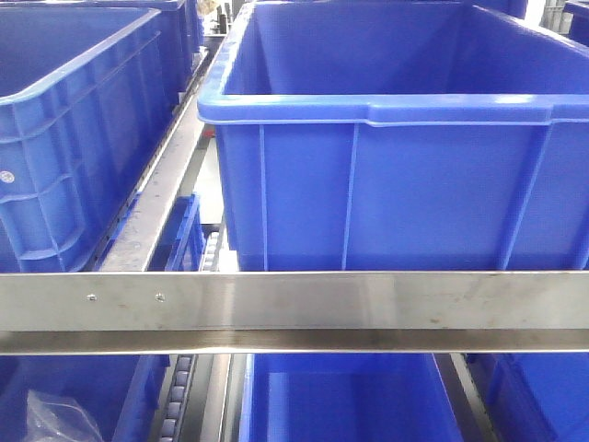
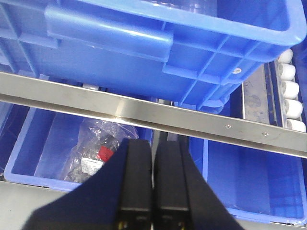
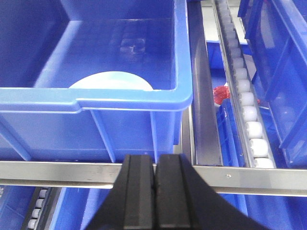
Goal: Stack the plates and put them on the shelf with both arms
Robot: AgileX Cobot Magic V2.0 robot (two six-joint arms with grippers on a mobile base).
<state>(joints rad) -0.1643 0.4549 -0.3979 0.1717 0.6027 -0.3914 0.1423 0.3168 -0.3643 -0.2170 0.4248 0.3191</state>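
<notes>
Bright even light, soft blur, glare.

The shelf, with a steel rail [image 1: 294,311] along its front and white rollers [image 3: 249,115] at the side, carries large blue crates [image 1: 386,147] standing side by side.

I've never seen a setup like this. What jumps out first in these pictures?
Mostly big blue plastic crates sitting on shelving behind a shiny steel rail. Inside one crate, seen from the right wrist, a pale round plate peeks above the rim. Below the rail, a lower crate holds a crumpled clear bag, just beyond the closed black left pincer.
</notes>
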